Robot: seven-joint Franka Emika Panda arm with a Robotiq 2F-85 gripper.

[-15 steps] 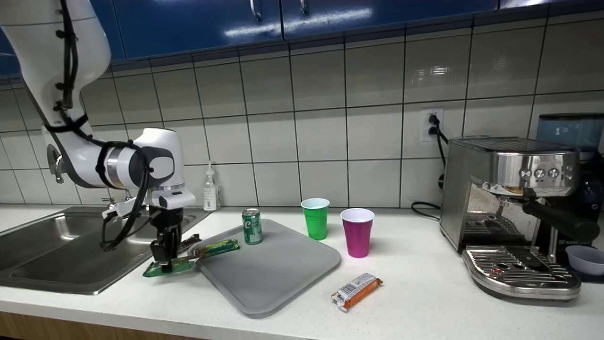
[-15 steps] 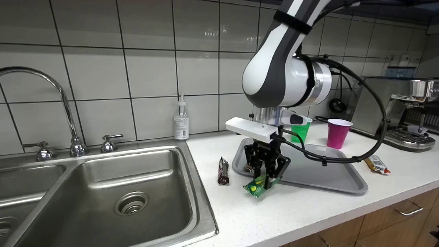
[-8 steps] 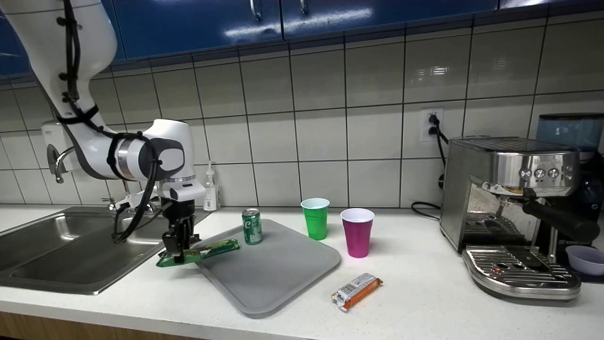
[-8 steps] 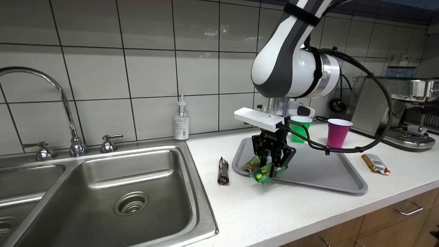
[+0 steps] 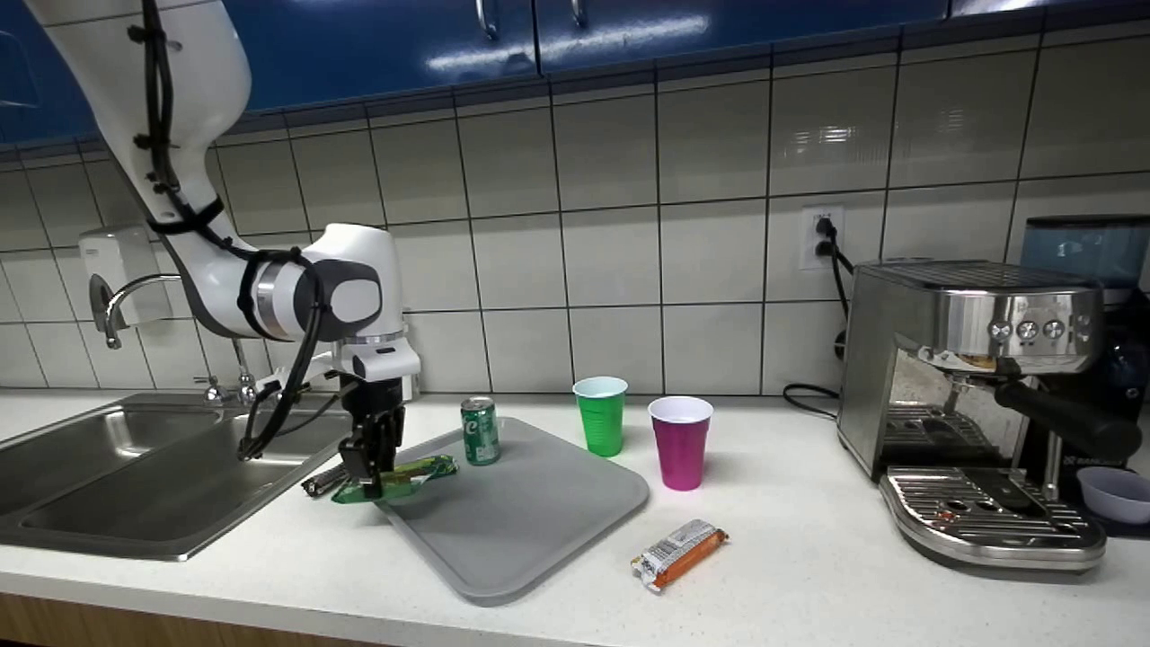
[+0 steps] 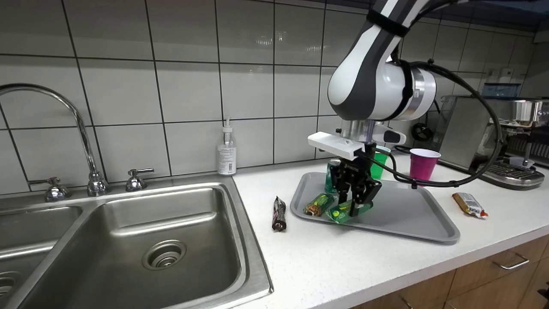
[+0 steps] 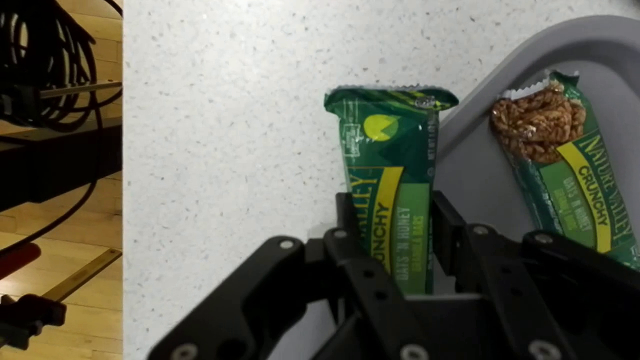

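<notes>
My gripper (image 7: 391, 200) is shut on a green granola bar (image 7: 395, 145), one finger along each long side. The bar's sealed end points out past the fingertips. In both exterior views the gripper (image 5: 373, 490) hangs low at the near-left corner of the grey tray (image 6: 399, 210), and the held bar (image 6: 339, 214) crosses above the tray's rim. A second, similar green bar (image 7: 575, 175) lies on the tray, to the right of my fingers in the wrist view. A green can (image 5: 480, 431) stands behind it on the tray.
A dark brown wrapped bar (image 6: 279, 214) lies between tray and sink (image 6: 248, 234). An orange-wrapped bar (image 5: 680, 554) is on the counter beyond the tray. Green (image 5: 602, 415) and magenta (image 5: 680, 445) cups stand behind it. A soap bottle (image 6: 226, 154) and coffee machine (image 5: 979, 359) stand by the wall.
The gripper has carried the bar from the counter near the sink toward the tray, slightly higher. The dark bar in an exterior view and the can in an exterior view are now less hidden.
</notes>
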